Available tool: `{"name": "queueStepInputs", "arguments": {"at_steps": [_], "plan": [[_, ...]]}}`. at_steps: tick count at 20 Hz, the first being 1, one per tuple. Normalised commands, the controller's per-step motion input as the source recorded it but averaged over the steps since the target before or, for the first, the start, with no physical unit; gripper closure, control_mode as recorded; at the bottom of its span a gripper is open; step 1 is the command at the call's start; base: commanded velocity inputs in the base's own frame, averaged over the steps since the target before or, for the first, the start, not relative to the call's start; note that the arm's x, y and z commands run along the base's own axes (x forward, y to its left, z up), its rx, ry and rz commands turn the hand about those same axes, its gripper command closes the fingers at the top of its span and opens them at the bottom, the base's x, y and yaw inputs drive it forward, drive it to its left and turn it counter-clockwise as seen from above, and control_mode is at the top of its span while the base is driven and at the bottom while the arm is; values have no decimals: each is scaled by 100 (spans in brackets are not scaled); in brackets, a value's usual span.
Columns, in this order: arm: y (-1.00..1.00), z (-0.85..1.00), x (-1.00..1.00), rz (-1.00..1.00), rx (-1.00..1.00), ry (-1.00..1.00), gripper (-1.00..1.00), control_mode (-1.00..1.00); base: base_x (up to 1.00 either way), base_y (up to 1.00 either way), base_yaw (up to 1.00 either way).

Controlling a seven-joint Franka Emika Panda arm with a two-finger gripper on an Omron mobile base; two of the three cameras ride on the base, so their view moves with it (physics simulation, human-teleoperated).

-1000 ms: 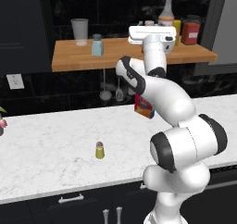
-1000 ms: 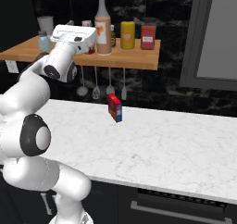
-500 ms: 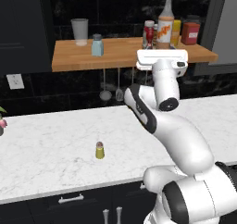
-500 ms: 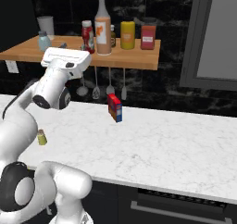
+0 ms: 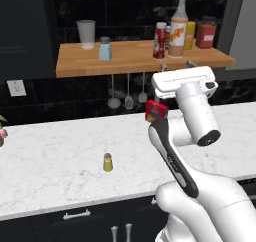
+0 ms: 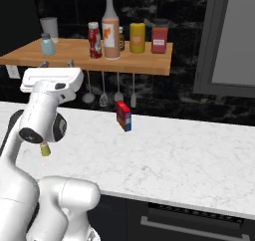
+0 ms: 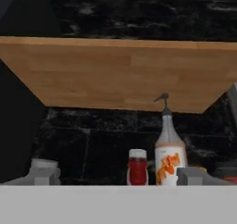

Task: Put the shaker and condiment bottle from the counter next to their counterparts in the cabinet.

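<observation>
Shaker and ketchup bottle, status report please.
Claw open, empty, below the shelf. Red bottle upright on shelf beside orange-labelled bottle. Yellow-green shaker on counter. Nothing blocking it.

Cabinet (image 5: 135, 61): left half open between pale blue shaker (image 5: 105, 49) and condiment bottle (image 5: 160, 40). Right half crowded; condiment bottle stands just beside tall orange-labelled bottle (image 5: 178, 30), yellow jar (image 6: 137, 37) and red jar (image 6: 159, 39) further right. Hanging utensils (image 5: 127, 93) block space under the shelf edge. Counter (image 5: 60, 161): broad bare marble around shaker (image 5: 108, 162); red-blue box (image 6: 123, 115) near the back wall.
</observation>
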Motion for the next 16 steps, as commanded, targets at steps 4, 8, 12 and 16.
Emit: {"name": "queueStepInputs", "arguments": {"at_steps": [4,8,12,16], "plan": [[-6,-20,-62,39,-8,27,-100,-100,0,0,0],[22,-67,9,66,-2,27,-100,-100,0,0,0],[10,-63,26,73,-1,31,-100,-100,0,0,0],[0,-22,-5,45,-5,18,-100,-100,0,0,0]]}}
